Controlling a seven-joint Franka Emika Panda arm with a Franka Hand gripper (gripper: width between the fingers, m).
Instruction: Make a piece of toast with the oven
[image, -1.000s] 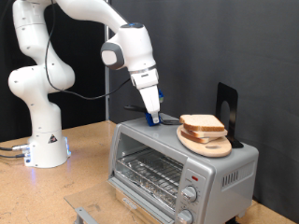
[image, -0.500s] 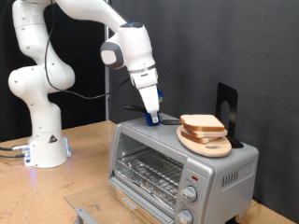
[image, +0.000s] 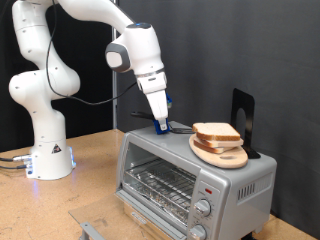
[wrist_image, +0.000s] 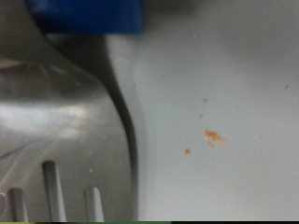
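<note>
**Claw down on the oven roof, toast waiting on its board**

Far to the claw's left in the exterior view stood the arm's white base (image: 48, 155), bolted to the wooden tabletop (image: 95, 185), with the arm arching up and over from it. The claw (image: 161, 127) itself reached down at a slant to the top of the oven (image: 190, 175), its tip at or just above the roof near the back edge; blue parts showed at its end. Whether its fingers were spread or pressed together could not be told from either view (the wrist view showed only a blue edge (wrist_image: 86, 14), a stretch of brushed metal with slots, and a pale surface flecked with orange crumbs (wrist_image: 214, 137)). Nothing could be seen pinched between the fingers.

Below the claw, the oven's glass door (image: 160, 187) was open, the wire rack visible inside, and round knobs (image: 203, 209) sat further right on the front panel. Right of the claw, near but apart from it, a stack of toast (image: 216, 132) slices lay on a round wooden board (image: 222, 153) resting on the oven roof. Beyond that stood a dark upright stand (image: 242, 118).
</note>
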